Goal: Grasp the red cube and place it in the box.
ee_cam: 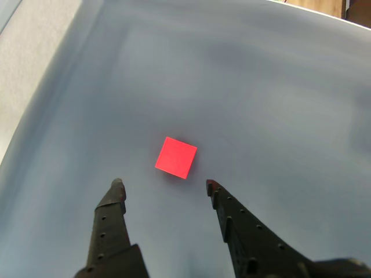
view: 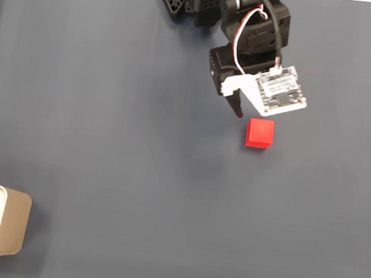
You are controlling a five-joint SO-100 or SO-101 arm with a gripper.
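Red cube (ee_cam: pixel 176 157) askew (corner toward hand (ee_cam: pixel 164 184))

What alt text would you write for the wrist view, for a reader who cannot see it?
The open end effector points at a red cube lying on a dark blue-grey table, its two black fingers apart and not touching the cube. The cube sits just beyond the fingertips, turned at an angle to them.

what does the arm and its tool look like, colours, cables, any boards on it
In the fixed view the arm is black plastic with red and white cables looping down it, a white bracket, and a white circuit board dotted with small components. A black perforated part sits by its base. In the wrist view the tool has two dark, tapering fingers with rows of small holes.
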